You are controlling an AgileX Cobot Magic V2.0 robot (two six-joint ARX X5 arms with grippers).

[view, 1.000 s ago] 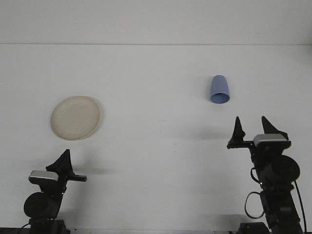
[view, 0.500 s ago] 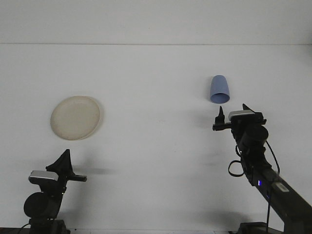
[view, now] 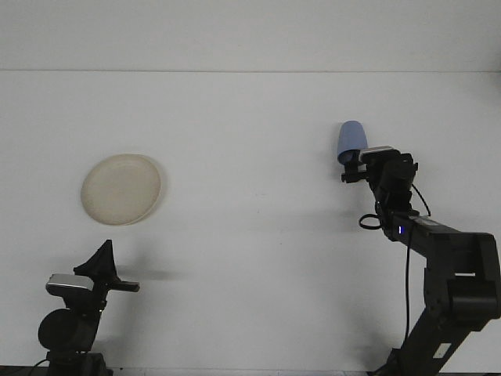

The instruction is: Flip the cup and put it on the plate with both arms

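Observation:
A blue cup (view: 351,138) lies on its side on the white table at the right, its wider rim towards me. My right gripper (view: 356,162) has reached that rim and stands open, its dark fingers (view: 349,173) at the cup's lower end; the wrist hides how far they enclose it. The beige plate (view: 121,189) rests flat on the table at the left with nothing on it. My left gripper (view: 105,249) hovers low near the front left corner, below the plate and far from the cup.
The white table (view: 250,235) stretches from the front to a back edge near the top of the view. The right arm (view: 446,258) reaches up from the front right corner. A wide stretch of table separates cup and plate.
The right arm has stretched forward and slightly left from the front right corner until its gripper met the cup's lower end. Cup, plate and left arm have stayed put.

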